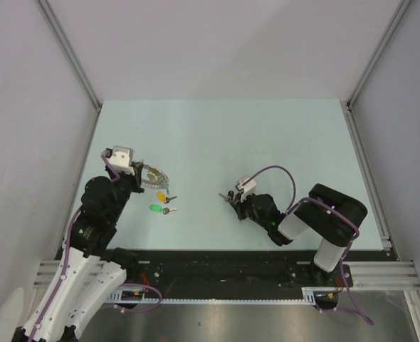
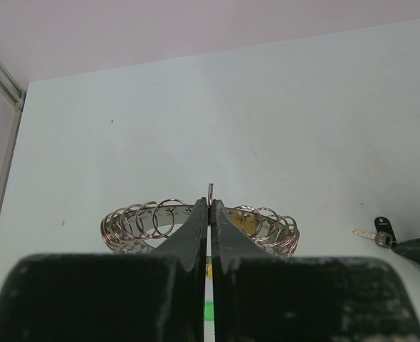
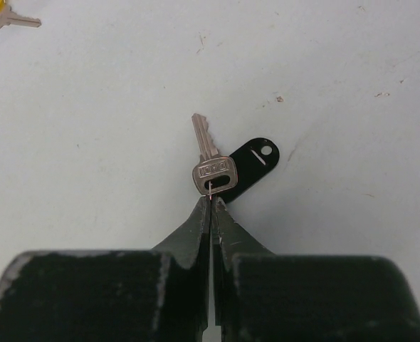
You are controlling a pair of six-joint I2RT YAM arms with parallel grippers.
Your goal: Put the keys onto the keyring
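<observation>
The left fingers (image 2: 201, 214) are pressed fully together. They nip one thin ring (image 2: 210, 189), which stands upright and edge-on out of their tips. Just behind it, from 9 to 3 o'clock, the coil of rings (image 2: 135, 221) hangs curved in the air. In the top view these fingers sit at the table's 9 o'clock side. The yellow key (image 1: 162, 196) and the green key (image 1: 155, 208) lie close together on the table, just off the fingers at 4 to 5 o'clock.

The right fingers (image 3: 203, 214) are closed tight too, with their tips gripping a thin ring through the head of a silver key (image 3: 213, 173). Its blade points to 11 o'clock. A black tag (image 3: 253, 162) shows behind the key at 2 o'clock, overlapped by the key's head; whether the two are joined cannot be told. These fingers sit just at 6 o'clock of the table's centre, well apart from the coil.
</observation>
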